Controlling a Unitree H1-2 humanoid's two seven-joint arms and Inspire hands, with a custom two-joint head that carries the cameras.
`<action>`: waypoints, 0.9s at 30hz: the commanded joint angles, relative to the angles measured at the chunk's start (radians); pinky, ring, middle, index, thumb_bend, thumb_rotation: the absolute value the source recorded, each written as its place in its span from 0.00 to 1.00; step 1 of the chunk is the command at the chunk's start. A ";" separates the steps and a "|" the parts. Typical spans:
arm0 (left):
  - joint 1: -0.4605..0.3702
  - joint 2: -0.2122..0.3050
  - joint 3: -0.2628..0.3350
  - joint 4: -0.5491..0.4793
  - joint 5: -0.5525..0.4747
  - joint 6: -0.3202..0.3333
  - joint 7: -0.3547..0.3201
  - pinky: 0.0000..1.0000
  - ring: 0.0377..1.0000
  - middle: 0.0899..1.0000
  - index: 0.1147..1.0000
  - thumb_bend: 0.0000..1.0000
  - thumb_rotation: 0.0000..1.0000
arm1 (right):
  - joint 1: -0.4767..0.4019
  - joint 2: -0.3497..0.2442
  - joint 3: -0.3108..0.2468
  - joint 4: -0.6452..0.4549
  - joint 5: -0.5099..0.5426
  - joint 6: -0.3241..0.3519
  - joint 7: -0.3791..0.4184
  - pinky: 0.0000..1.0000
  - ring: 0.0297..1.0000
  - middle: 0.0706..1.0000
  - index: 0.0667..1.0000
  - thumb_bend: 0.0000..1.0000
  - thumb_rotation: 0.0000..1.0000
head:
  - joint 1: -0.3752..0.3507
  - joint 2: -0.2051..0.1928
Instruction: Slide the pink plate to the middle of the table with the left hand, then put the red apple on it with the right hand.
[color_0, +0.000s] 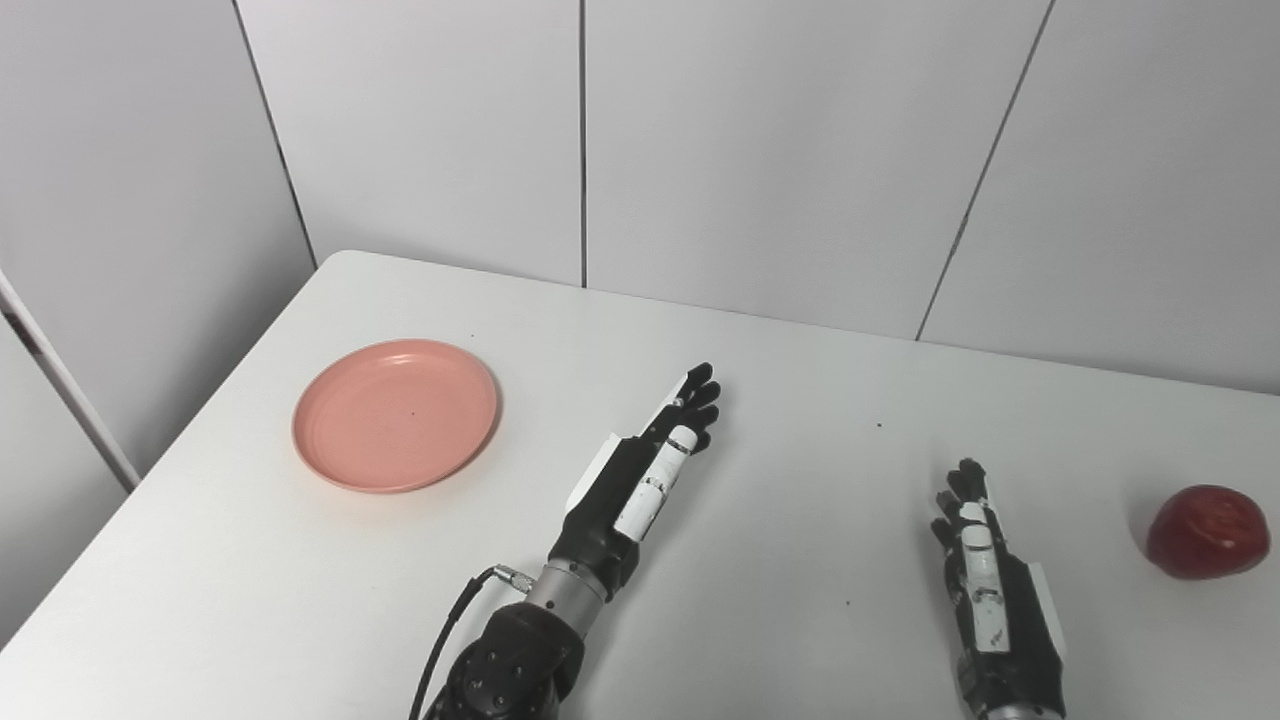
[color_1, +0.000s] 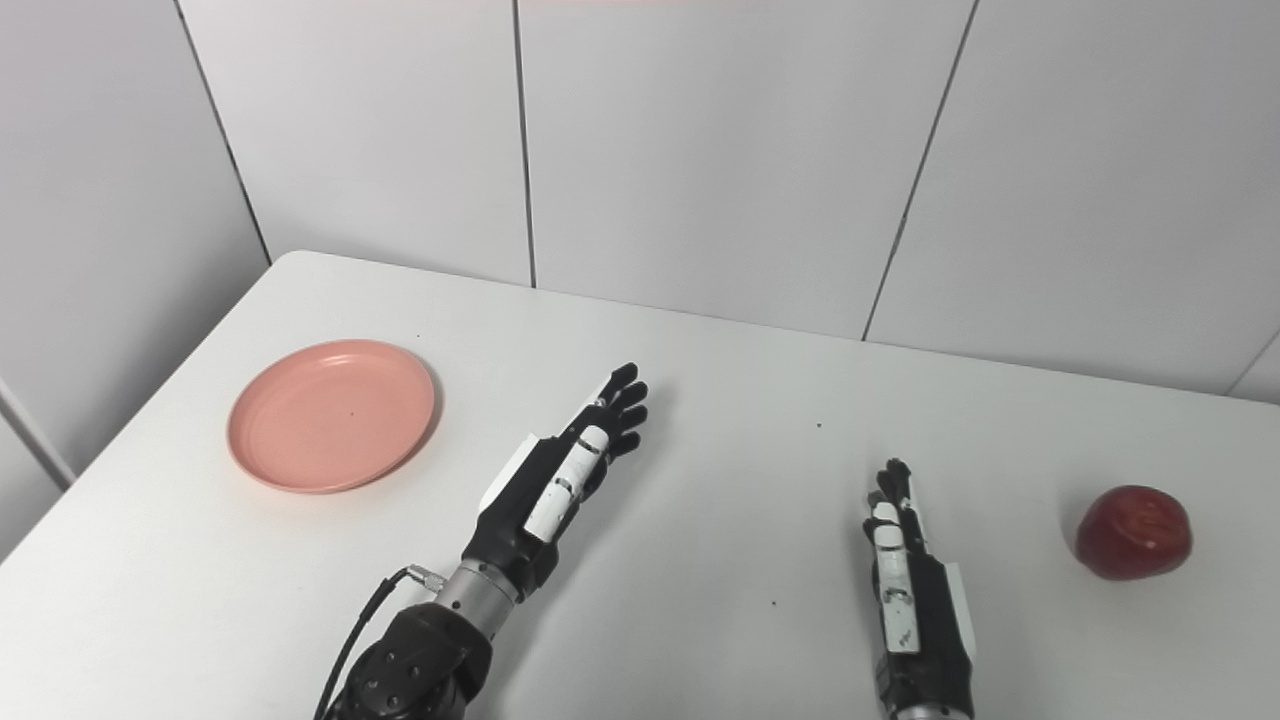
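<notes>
A pink plate (color_0: 395, 414) lies empty on the left part of the white table (color_0: 800, 400). My left hand (color_0: 650, 460) is stretched out flat to the right of the plate, apart from it, fingers straight and open, holding nothing. A red apple (color_0: 1207, 531) sits near the table's right side. My right hand (color_0: 985, 580) rests edge-up to the left of the apple, well apart from it, fingers extended and open.
Grey wall panels (color_0: 760, 150) stand right behind the table's far edge. The table's left edge runs diagonally close to the plate. A black cable (color_0: 450, 625) hangs from my left wrist.
</notes>
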 joint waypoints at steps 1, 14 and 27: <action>-0.044 0.013 0.005 -0.048 -0.004 -0.007 -0.008 0.98 0.98 0.98 0.96 0.44 1.00 | -0.016 -0.002 -0.002 -0.027 -0.002 -0.047 0.007 1.00 1.00 1.00 1.00 0.20 1.00 | -0.001 0.001; -0.104 0.038 0.098 -0.124 -0.082 0.026 -0.007 0.95 0.96 0.98 0.95 0.44 1.00 | -0.012 -0.003 -0.003 -0.050 0.013 -0.023 0.011 1.00 1.00 1.00 1.00 0.20 1.00 | 0.011 0.004; -0.171 0.081 0.192 -0.127 -0.105 0.047 0.034 0.93 0.93 0.94 0.93 0.42 1.00 | -0.012 -0.005 -0.007 -0.042 0.004 -0.039 0.007 1.00 1.00 1.00 1.00 0.18 1.00 | 0.016 0.002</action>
